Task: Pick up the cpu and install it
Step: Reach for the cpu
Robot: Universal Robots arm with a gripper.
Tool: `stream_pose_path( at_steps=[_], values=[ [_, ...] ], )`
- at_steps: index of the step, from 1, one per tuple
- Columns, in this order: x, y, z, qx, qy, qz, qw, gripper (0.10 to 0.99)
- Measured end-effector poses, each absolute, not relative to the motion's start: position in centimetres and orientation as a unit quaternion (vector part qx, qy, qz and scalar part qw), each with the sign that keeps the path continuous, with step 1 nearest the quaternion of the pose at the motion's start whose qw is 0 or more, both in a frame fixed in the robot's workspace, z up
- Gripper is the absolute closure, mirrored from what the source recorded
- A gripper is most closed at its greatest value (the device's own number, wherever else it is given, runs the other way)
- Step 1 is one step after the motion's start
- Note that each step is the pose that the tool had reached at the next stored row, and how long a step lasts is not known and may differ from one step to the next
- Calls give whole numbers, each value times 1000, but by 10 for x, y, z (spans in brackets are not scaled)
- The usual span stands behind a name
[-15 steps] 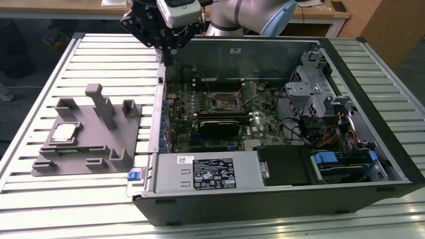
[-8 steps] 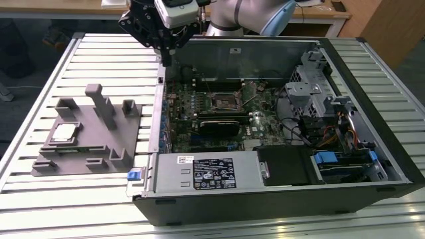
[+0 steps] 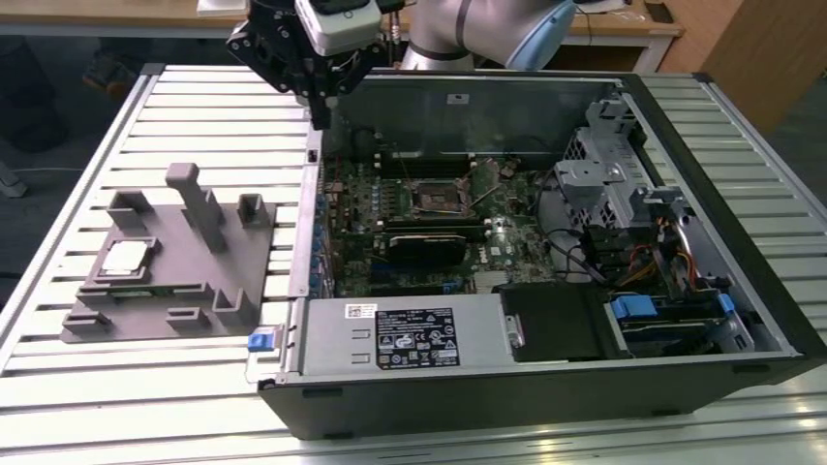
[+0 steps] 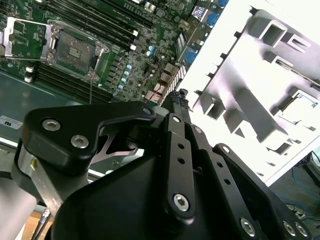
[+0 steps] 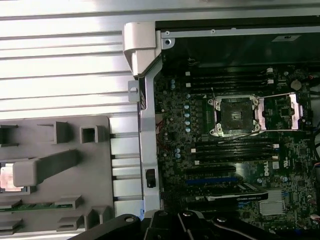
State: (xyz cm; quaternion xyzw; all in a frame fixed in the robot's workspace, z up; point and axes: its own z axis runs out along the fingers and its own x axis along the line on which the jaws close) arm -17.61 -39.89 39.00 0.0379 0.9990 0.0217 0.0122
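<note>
Slatted metal bench (image 3: 181,97) carries everything. An open computer case (image 3: 543,407) lies on its side over the middle and the exterior view's right of the bench, with the green motherboard (image 3: 505,262) facing up.

Grey plastic fixture (image 3: 142,300) sits on the bench just beside the case, toward the exterior view's left.

I see the gripper (image 3: 320,121) hanging above the far corner of the case wall, on the side that faces the fixture. In the second wrist view its fingers (image 4: 178,97) look pressed together at the tips, pinching nothing.

Dark square socket (image 3: 436,197) with its metal frame lies on the motherboard. I see no chip in it in the first wrist view (image 5: 235,116).

The cpu (image 3: 126,257) lies flat in a recess of the fixture, silvery top up, well apart from the gripper. In the first wrist view a grey post partly hides it (image 5: 7,177).
</note>
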Motion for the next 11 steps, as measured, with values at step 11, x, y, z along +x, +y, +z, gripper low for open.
stream_pose_path(
  at_steps=[11],
  values=[
    [-181,-399,389,38,999,22,12,980]
  ],
)
